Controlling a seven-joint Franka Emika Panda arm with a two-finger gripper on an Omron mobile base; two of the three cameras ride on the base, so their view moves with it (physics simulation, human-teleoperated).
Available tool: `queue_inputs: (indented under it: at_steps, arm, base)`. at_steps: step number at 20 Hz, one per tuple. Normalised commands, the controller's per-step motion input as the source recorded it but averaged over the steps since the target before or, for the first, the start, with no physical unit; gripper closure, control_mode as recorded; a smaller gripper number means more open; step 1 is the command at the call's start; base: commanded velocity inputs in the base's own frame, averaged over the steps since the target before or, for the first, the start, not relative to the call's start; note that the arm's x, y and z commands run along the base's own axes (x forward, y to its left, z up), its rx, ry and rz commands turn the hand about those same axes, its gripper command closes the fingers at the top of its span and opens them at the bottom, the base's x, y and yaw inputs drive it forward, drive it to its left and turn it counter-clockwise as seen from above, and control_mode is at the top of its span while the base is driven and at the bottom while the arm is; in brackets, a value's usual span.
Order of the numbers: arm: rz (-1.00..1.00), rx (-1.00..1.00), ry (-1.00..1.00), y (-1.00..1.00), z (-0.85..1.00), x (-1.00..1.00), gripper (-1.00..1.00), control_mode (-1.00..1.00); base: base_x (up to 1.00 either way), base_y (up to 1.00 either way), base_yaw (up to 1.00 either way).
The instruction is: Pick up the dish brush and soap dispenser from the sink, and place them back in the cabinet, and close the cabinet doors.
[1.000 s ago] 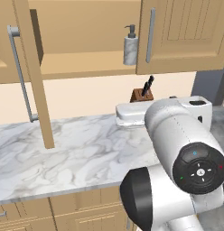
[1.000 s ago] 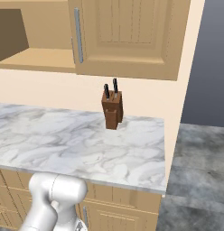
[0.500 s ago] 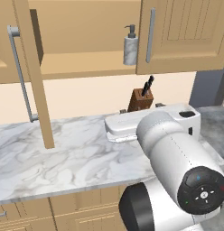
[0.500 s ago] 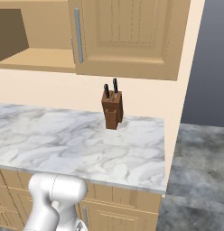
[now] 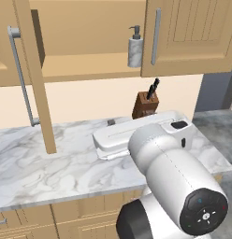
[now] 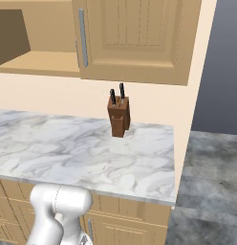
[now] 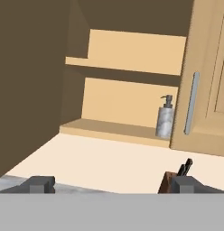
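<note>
- The left cabinet door (image 5: 36,74) stands swung out; it looks rigid and light, and I'd push its flat face or hook the bar handle (image 5: 22,77).
- My gripper (image 7: 111,184) is spread wide, holding nothing.
- The soap dispenser (image 5: 135,48) sits upright on the cabinet (image 5: 90,65) shelf, probably smooth and slippery.

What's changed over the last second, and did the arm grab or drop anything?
The arm has swung toward the left and nearer the left base camera, sweeping over the marble counter. The gripper is open and empty; nothing taken or let go. The soap dispenser stayed on the cabinet shelf, the knife block unmoved.
</note>
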Motion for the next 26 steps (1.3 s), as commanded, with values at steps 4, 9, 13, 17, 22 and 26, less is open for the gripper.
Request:
queue_inputs:
  at_steps: [4, 9, 13, 17, 22, 26]
  arm:
    - [0.04, 0.00, -0.01, 0.41, -0.01, -0.12, -1.00, -1.00]
    - [0.03, 0.00, -0.02, 0.38, -0.01, -0.11, -1.00, -1.00]
    - [0.05, 0.00, -0.05, 0.30, 0.00, -0.04, -1.00, -1.00]
    - [0.05, 0.00, -0.01, 0.29, 0.00, 0.00, -1.00, -1.00]
    - [0.04, 0.00, 0.00, 0.32, 0.00, 0.00, -1.00, -1.00]
    - [0.03, 0.00, 0.00, 0.36, 0.00, 0.00, -1.00, -1.00]
  base:
    - [0.00, 0.00, 0.00]
    - [0.00, 0.00, 0.00]
    - [0.00, 0.00, 0.00]
    - [0.00, 0.00, 0.00]
    - [0.00, 0.00, 0.00]
    - [0.00, 0.00, 0.00]
